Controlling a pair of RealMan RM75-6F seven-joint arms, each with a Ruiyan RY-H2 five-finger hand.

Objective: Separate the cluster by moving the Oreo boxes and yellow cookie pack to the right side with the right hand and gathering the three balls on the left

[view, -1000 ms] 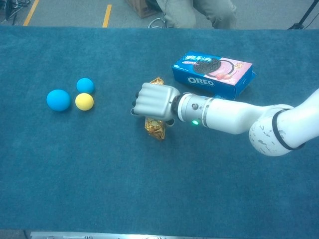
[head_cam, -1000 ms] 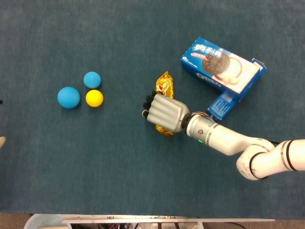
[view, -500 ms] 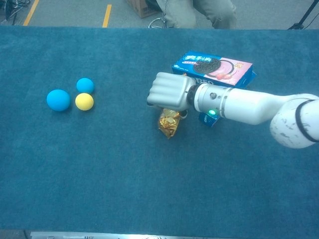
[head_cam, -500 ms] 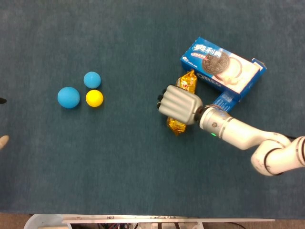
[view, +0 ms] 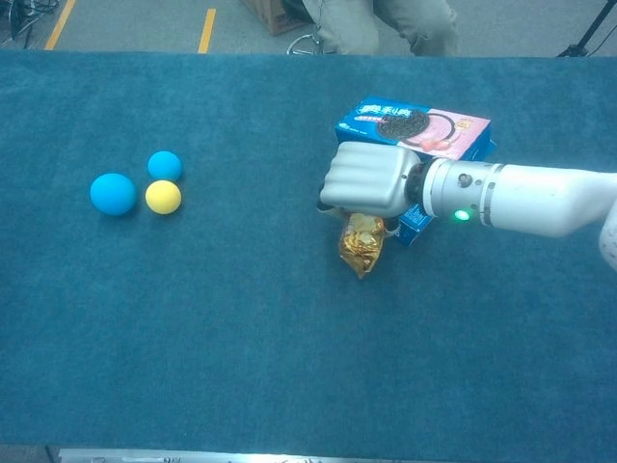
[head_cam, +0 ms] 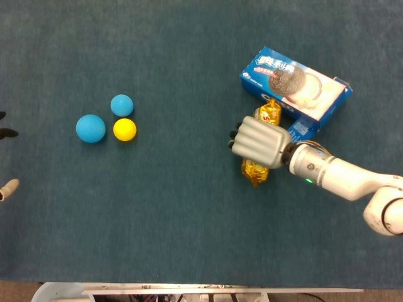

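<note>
At the far left edge of the head view I see only dark and pale tips of what I take to be my left hand [head_cam: 6, 189]; whether it is spread or curled I cannot tell, and nothing shows in it. On the left of the table [head_cam: 157, 239] the three balls lie gathered: the big blue ball [head_cam: 90, 128], the small blue ball [head_cam: 121, 105] just far of the yellow ball [head_cam: 124, 129], those two touching or nearly so, the big one just beside them. I judge that part of the task done. A wide band of bare cloth separates them from the right-hand group. There my right hand [head_cam: 259, 142] lies over the yellow pack [head_cam: 255, 171], fingers curled down on its left side; both pack ends show past the hand, the far end at the Oreo box [head_cam: 294, 84]. Whether the fingers grip the pack or merely press on it, I cannot tell. A second, smaller blue box [head_cam: 302, 128] peeps out beside the wrist, against the large box. I judge the sorting nearly complete: the pack is already beside the boxes, with at most a short push and a release left. For movement, open cloth lies near and left of the hand; the boxes block the far side, and the table's far edge in the chest view is not distant from them.
</note>
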